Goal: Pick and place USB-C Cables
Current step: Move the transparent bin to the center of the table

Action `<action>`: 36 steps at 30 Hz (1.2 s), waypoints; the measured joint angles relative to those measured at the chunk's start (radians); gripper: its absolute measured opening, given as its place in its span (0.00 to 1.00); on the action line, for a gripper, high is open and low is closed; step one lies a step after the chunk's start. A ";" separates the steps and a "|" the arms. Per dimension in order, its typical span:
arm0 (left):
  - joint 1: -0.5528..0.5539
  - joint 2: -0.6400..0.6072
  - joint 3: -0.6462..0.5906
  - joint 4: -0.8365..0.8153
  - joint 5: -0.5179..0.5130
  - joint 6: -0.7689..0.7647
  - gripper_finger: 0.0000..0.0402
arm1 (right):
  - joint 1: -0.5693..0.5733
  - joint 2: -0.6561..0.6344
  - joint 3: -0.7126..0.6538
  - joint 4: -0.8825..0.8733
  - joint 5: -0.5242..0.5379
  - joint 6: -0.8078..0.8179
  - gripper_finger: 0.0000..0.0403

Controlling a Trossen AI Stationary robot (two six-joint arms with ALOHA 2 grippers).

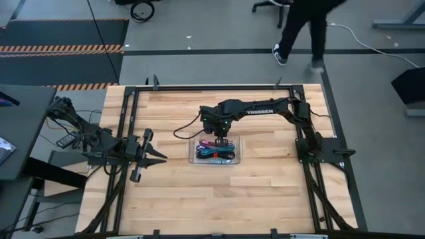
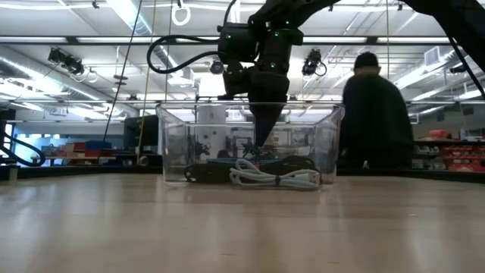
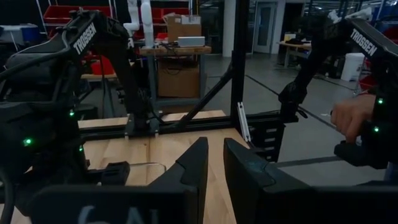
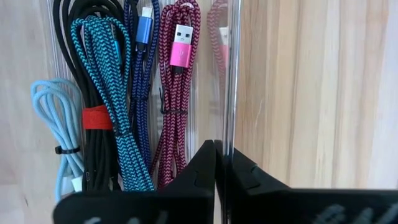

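Black arms (image 1: 259,109), white TROSSEN lettering, green LEDs.

In the right wrist view, the right gripper (image 4: 216,163) fingers cover the lower ends of the maroon cable (image 4: 177,93) and teal cable (image 4: 115,93). The black-and-red cable (image 4: 93,118) and blue cable (image 4: 142,62) run off the frame edge. In the low view, the clear tray (image 2: 176,144) wall blurs the bundles' colours.
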State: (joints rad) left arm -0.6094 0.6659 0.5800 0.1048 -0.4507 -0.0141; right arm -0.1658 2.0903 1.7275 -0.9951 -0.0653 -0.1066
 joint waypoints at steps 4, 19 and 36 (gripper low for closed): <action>0.000 0.000 0.000 -0.005 0.000 0.000 0.14 | 0.000 0.000 0.000 0.000 -0.001 0.000 0.04; 0.000 0.002 0.000 -0.007 0.000 0.000 0.14 | 0.002 0.005 -0.003 -0.005 -0.007 0.008 0.24; 0.000 0.002 0.001 -0.025 0.000 -0.017 0.14 | 0.044 -0.222 0.000 -0.008 0.006 0.055 0.32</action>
State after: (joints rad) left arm -0.6090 0.6674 0.5808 0.0795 -0.4507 -0.0307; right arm -0.1214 1.8683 1.7275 -1.0035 -0.0595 -0.0516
